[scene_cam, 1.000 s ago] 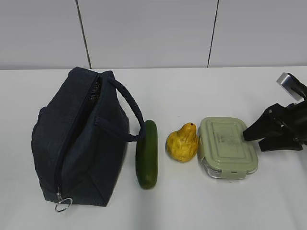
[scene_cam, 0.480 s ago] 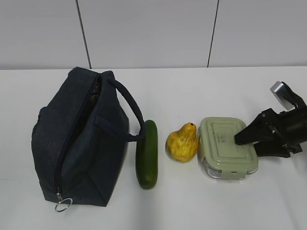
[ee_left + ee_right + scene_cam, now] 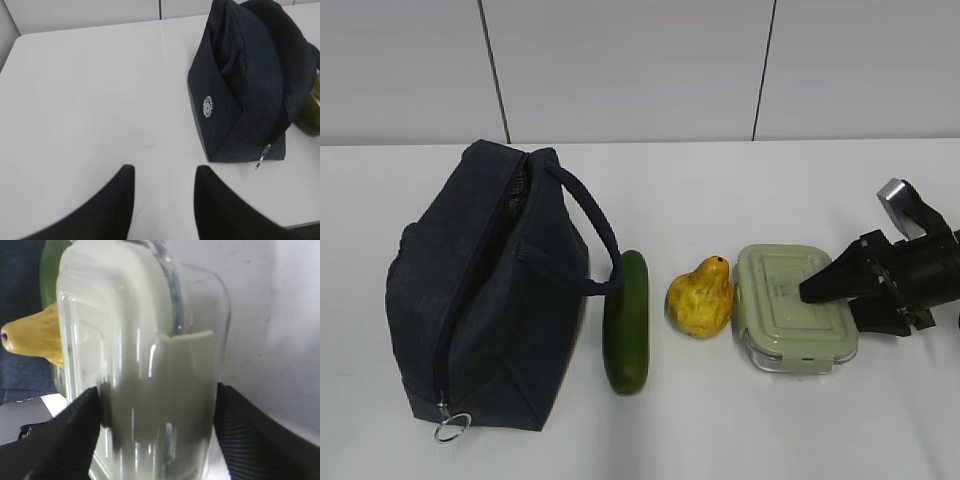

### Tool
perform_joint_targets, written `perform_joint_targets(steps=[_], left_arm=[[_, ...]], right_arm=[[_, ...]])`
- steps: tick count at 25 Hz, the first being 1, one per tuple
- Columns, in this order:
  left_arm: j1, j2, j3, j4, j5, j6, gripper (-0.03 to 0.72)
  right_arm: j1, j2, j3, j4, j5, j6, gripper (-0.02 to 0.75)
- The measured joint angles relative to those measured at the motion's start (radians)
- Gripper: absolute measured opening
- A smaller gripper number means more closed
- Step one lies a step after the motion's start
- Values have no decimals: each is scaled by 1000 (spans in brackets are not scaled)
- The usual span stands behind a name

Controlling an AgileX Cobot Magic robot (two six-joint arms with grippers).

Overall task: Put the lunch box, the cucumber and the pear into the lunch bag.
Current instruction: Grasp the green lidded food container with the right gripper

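White tabletop (image 3: 740, 430), grey panelled wall behind.

Large dark navy fabric lunch bag (image 3: 485, 290) sits at the left, upright, zipper slot along the top looks partly open. Loop handle (image 3: 585, 235) arches over toward the right, metal ring pull (image 3: 451, 427) hangs at the near end. Left wrist view shows its side with a small white round logo (image 3: 208, 106).

Rectangular clear lunch box with rounded corners and pale sage-green clip lid (image 3: 792, 305) is right of centre, flat on the table.

Long smooth dark green cucumber (image 3: 626, 320) lies just beside the bag's right side, long axis running front to back, far end under the handle.

Yellow-orange bumpy pear with narrow neck (image 3: 701, 297) sits between cucumber and box, very close to the box edge, neck pointing away and right.

Right gripper (image 3: 835, 300): comes in from the right at box height, black fingers spread wide, one over the lid, the other low at the box's right side. In the right wrist view the fingers (image 3: 65, 440) are close to the box; actual contact can't be told. Not clamped.

Left gripper (image 3: 164, 192): above bare table, well left of the bag, fingers partly apart, nothing between them.
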Motion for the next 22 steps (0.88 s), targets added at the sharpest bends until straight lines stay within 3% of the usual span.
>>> perform_joint_targets(steps=[8,22], left_arm=[[0,0,0,0,0,0,240],[0,0,0,0,0,0,240]], right_arm=[[-2,0,0,10,8,-8,461],[-2,0,0,14,13,-8,391]])
